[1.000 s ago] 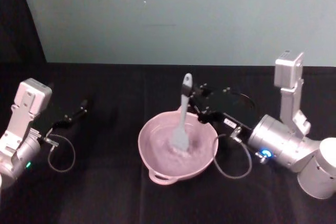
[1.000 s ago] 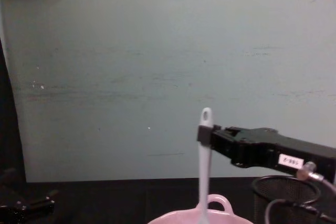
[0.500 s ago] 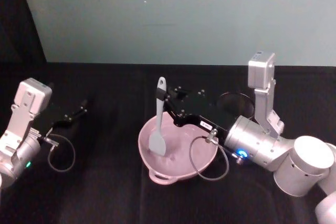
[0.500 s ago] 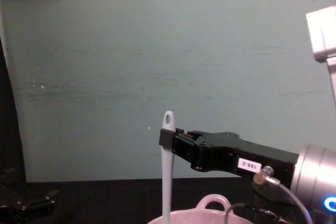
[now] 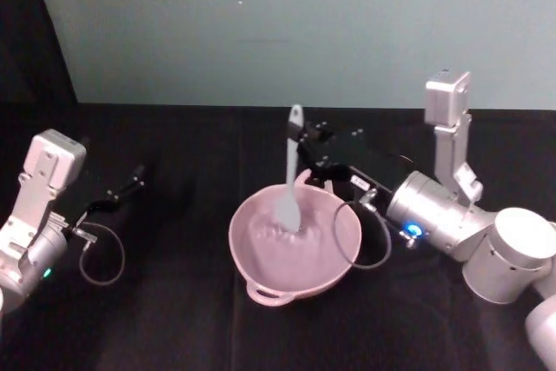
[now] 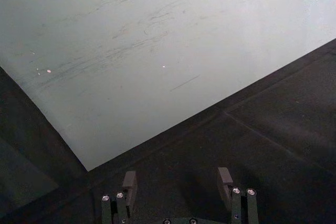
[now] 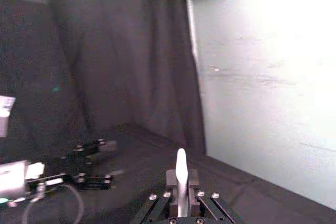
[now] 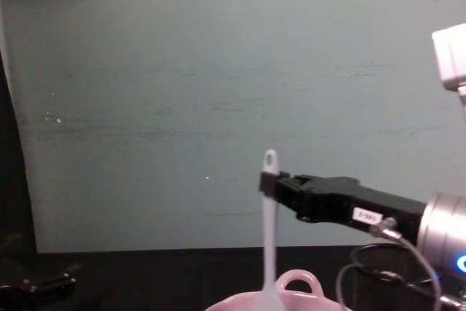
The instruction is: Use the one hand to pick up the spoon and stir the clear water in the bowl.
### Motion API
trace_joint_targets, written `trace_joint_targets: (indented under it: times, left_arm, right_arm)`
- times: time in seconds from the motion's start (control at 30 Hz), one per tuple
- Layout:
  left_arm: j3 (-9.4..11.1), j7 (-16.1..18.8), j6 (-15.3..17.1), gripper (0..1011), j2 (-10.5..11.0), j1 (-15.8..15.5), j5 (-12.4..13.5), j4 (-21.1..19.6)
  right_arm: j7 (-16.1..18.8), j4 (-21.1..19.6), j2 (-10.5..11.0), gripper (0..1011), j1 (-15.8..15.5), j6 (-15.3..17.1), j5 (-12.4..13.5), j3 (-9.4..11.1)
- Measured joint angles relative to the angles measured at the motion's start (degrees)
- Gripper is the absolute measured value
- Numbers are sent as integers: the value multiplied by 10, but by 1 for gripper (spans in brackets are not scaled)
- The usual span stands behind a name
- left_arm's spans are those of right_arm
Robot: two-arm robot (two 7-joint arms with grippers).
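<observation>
The fingers of the right gripper (image 5: 304,141) are clenched on the spoon (image 5: 290,167), high on its handle just under the holed tip. In the head view the spoon stands nearly upright, its long axis running down from the fingers to the wide head, which sits inside the bowl (image 5: 233,236) toward the far rim. The right arm reaches in from the robot's right, level above the bowl. The left gripper (image 5: 130,184) rests well apart on the black table (image 5: 174,319), so the right arm is the one placed to stir.

In the left wrist view the left gripper (image 6: 177,182) has its fingers released and spread, with nothing between them.

In the right wrist view the spoon (image 7: 181,169) rises straight from between the closed fingers.

In the chest view the right gripper (image 8: 271,183) grips the spoon (image 8: 269,231) from the side, and the handle drops straight toward the bowl (image 8: 295,280). A black wire cup (image 8: 364,258) stands just beside the bowl on the right, under the arm. A wide sweep that way would likely bring the arm or its cable near the cup.
</observation>
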Motion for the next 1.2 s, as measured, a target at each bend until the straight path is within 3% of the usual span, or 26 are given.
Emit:
trace_joint_targets:
  times: [0.23, 0.6, 0.9, 1.2]
  left_arm:
    - [0, 0, 0, 1005, 0, 0, 0, 0]
    - [0, 0, 0, 1005, 0, 0, 0, 0]
    - [0, 0, 0, 1005, 0, 0, 0, 0]
    - [0, 0, 0, 1005, 0, 0, 0, 0]
  right_arm:
    - [-11, -20, 22, 116, -16, 2, -4, 24]
    - [-13, -63, 41, 116, -43, 13, -7, 33]
    - [-8, -93, 38, 117, -64, 20, -7, 15]
    - [5, -77, 15, 116, -49, 22, -9, -13]
